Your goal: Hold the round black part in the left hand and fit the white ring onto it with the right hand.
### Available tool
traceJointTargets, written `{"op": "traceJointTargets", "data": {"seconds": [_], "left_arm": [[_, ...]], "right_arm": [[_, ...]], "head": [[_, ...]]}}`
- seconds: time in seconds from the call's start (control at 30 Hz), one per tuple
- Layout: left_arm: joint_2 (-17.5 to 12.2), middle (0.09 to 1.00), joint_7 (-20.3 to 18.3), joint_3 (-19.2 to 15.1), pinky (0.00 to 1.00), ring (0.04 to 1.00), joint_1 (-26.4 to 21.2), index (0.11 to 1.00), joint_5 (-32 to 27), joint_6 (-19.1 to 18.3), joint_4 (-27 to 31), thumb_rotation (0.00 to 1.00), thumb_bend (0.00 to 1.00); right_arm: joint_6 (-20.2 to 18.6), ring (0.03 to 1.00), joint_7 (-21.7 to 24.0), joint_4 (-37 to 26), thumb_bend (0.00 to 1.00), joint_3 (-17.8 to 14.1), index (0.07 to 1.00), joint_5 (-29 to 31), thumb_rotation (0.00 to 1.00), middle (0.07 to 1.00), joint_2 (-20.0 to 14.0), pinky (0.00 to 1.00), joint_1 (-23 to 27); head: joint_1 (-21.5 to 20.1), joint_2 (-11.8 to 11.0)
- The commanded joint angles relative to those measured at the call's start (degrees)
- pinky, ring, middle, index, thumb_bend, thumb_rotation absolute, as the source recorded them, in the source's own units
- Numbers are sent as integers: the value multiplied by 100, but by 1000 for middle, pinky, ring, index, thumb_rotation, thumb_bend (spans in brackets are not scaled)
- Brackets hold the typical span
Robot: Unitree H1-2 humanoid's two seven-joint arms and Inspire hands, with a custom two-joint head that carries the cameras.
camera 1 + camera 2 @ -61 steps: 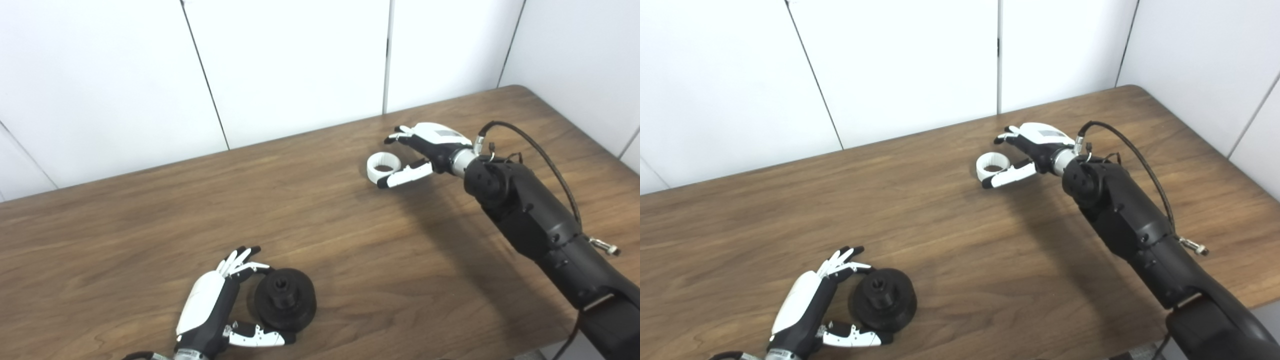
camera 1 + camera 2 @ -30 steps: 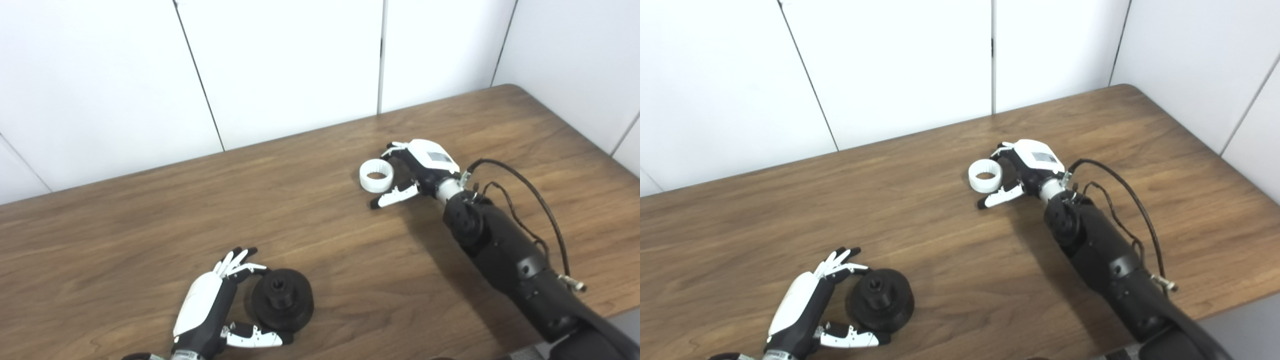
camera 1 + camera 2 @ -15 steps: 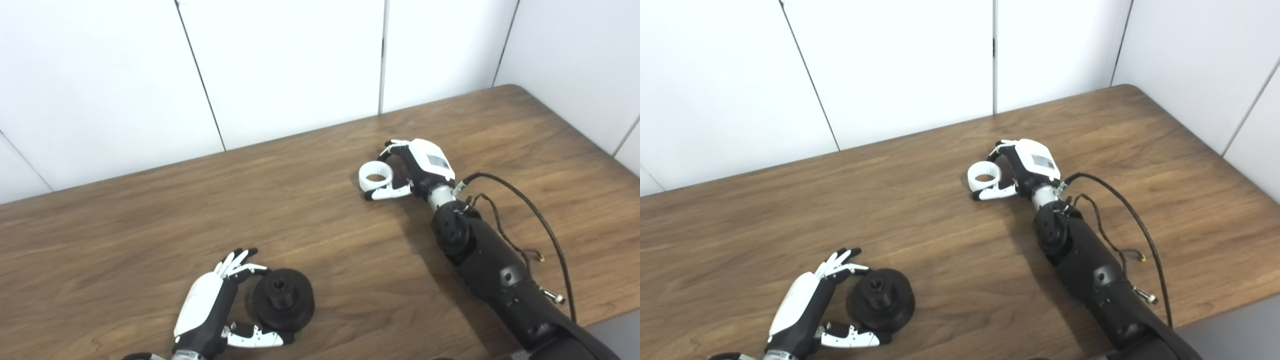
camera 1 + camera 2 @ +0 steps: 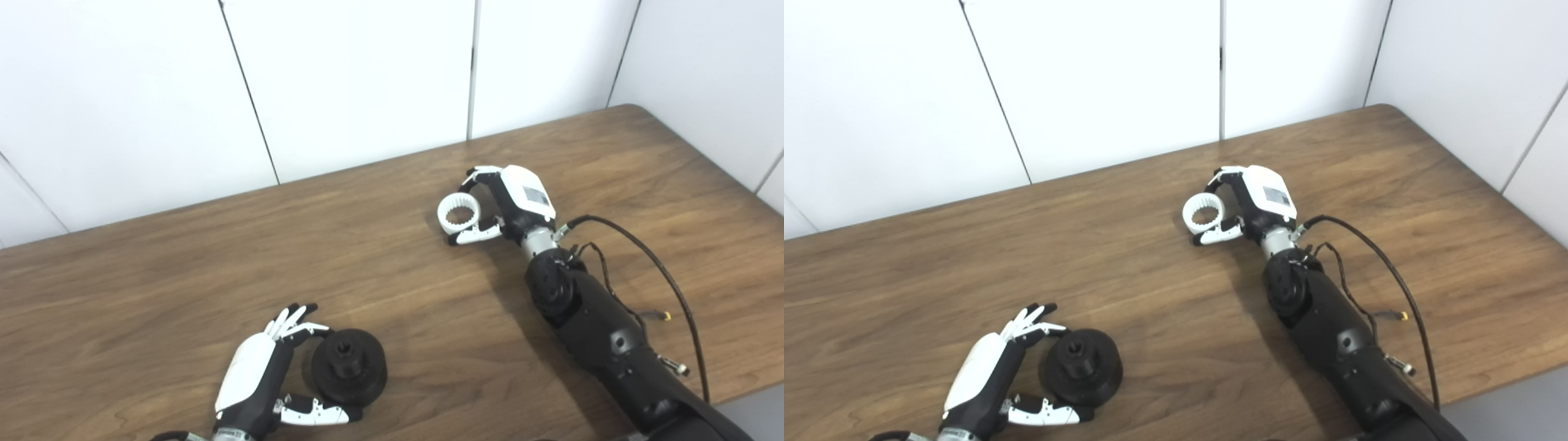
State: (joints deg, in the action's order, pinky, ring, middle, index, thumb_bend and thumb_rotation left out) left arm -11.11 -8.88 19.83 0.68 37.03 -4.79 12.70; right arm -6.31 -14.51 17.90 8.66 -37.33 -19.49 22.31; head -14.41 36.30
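The round black part (image 4: 348, 366) lies flat on the wooden table (image 4: 153, 288) near its front edge, hub hole facing up. My left hand (image 4: 257, 376) cups it from the left. One fingertip touches its far rim and the thumb lies along its near rim, while the other fingers stay spread, and the hand is part shut. Toward the far right, the white ring (image 4: 457, 215) has a toothed inner face and is tilted up toward me. My right hand (image 4: 508, 205) is shut on it, fingers curled over its far side and thumb under its near side.
The right forearm (image 4: 1335, 331) lies low over the table's right half, with a black cable (image 4: 1396, 288) looping beside it. White wall panels (image 4: 355, 79) stand just behind the table's far edge. Bare wood separates the two hands.
The right hand came down beside the white ring and closed its fingers and thumb on it. The ring now tilts up off the table. The left hand and black part have not moved.
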Motion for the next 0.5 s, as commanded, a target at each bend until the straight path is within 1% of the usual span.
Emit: {"op": "traceJointTargets", "data": {"seconds": [0.0, 0.17, 0.37, 0.47], "left_arm": [[-58, 945, -106, 37, 991, 1000, -65, 624, 160, -83, 49, 234, 971], [-44, 947, -132, 54, 1000, 1000, -80, 627, 189, -142, 58, 237, 971], [-7, 947, -116, 78, 1000, 1000, -89, 623, 209, -181, 50, 226, 980], [8, 949, -126, 81, 1000, 1000, -92, 621, 199, -193, 57, 235, 982]], "right_arm": [[6, 884, 13, -324, 514, -78, 485, -11, 140, 813, -142, 923, 36], [81, 892, 53, -873, 515, -147, 484, 25, 140, 812, -95, 959, -64], [49, 887, 180, -1633, 514, -164, 484, -48, 144, 815, -48, 959, -154], [77, 876, 255, -2059, 515, -162, 485, -84, 143, 816, -4, 931, -192]], "head": [[25, 13], [94, 48], [168, 56], [234, 87]]}}
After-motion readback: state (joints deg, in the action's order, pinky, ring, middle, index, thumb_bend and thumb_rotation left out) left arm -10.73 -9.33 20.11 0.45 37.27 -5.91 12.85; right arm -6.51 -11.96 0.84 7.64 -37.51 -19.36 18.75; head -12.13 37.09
